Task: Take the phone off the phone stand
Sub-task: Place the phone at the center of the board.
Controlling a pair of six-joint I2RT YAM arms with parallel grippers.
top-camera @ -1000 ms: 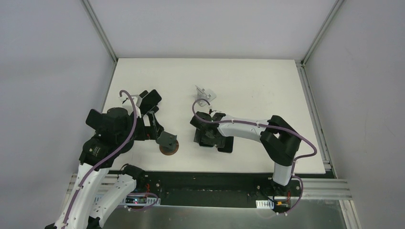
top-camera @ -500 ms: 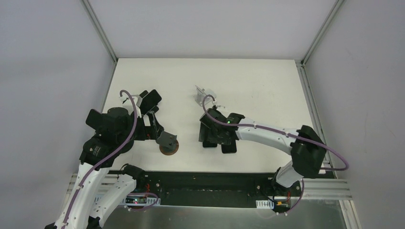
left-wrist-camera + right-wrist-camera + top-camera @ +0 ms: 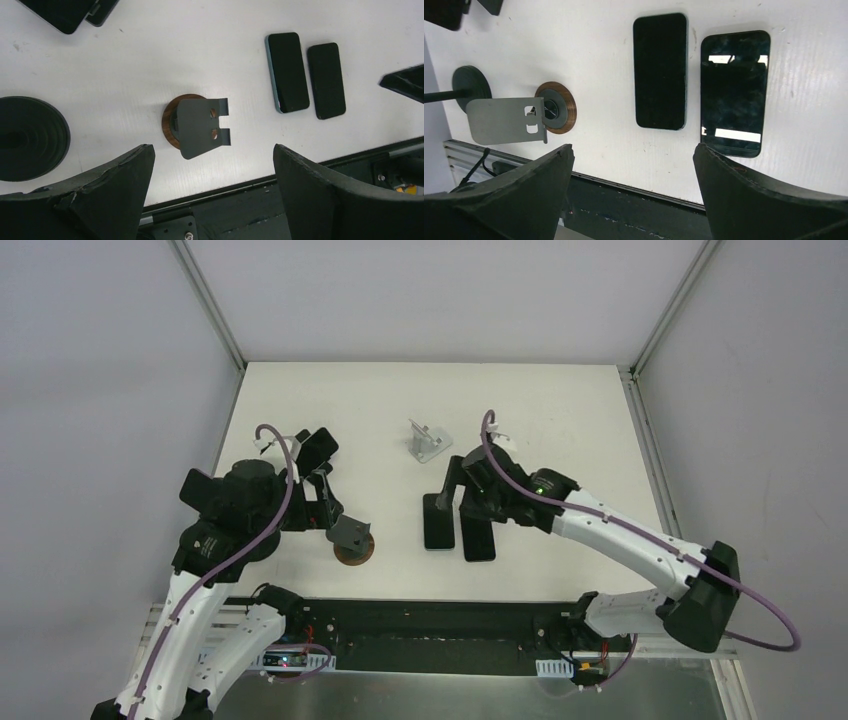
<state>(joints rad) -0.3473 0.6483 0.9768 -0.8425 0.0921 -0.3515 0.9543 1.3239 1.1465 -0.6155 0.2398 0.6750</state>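
Two dark phones lie flat side by side on the white table, also seen as phones in the right wrist view. My right gripper hovers open just behind them, holding nothing. An empty phone stand, a grey plate on a round wooden base, stands near the front edge. My left gripper is open above it. Another dark phone sits raised at the back left; its mount is mostly hidden by my left arm.
A small silver stand stands empty at the table's middle back. A black round base with a thin rod sits left of the wooden stand. The table's front edge and a dark rail run just below both grippers.
My right arm has drawn back up and to the right, uncovering the two flat phones. The left arm has barely moved.
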